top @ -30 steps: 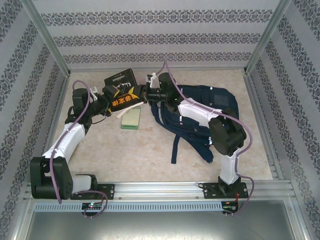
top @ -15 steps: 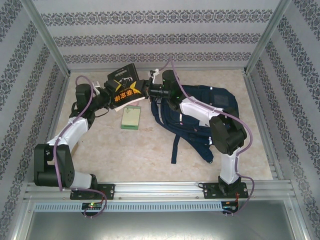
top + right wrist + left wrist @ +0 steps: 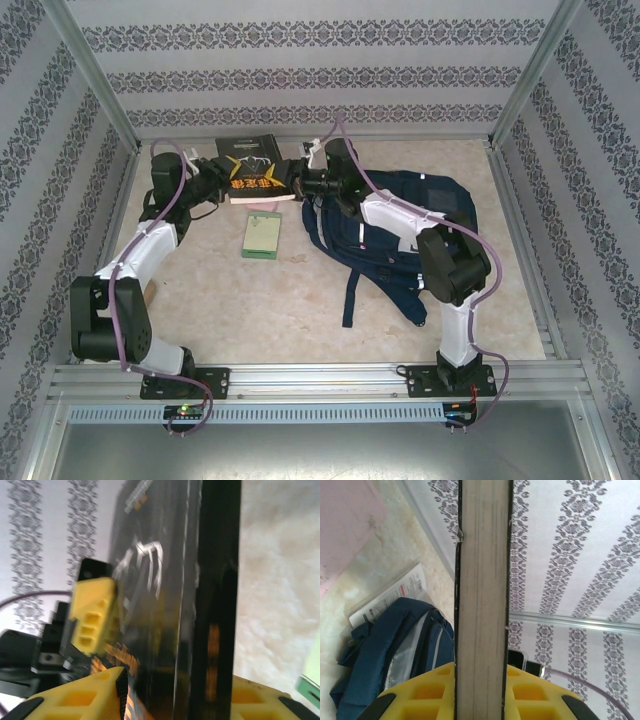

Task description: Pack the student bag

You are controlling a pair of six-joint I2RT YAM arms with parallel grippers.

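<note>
A thick black book (image 3: pixel 255 180) with yellow and orange lettering hangs in the air at the back of the table, between my two grippers. My left gripper (image 3: pixel 222 183) is shut on its left end; in the left wrist view the yellow fingers (image 3: pixel 427 695) press both covers of the book (image 3: pixel 482 605). My right gripper (image 3: pixel 297 185) is at the book's right end. In the right wrist view the book (image 3: pixel 170 605) stands between the open fingers, with a gap beside the left pad (image 3: pixel 112 690). The navy student bag (image 3: pixel 410 215) lies flat to the right, under the right arm.
A small green notebook (image 3: pixel 262 236) lies on the table just in front of the book. A clear plastic packet (image 3: pixel 390 597) lies next to the bag's top end (image 3: pixel 395 650). Patterned walls close in the back and both sides, near the book.
The left arm reached to the back and its gripper closed on the book. The book turned from tilted to level and moved a little backward. The right gripper's jaws loosened around it.
</note>
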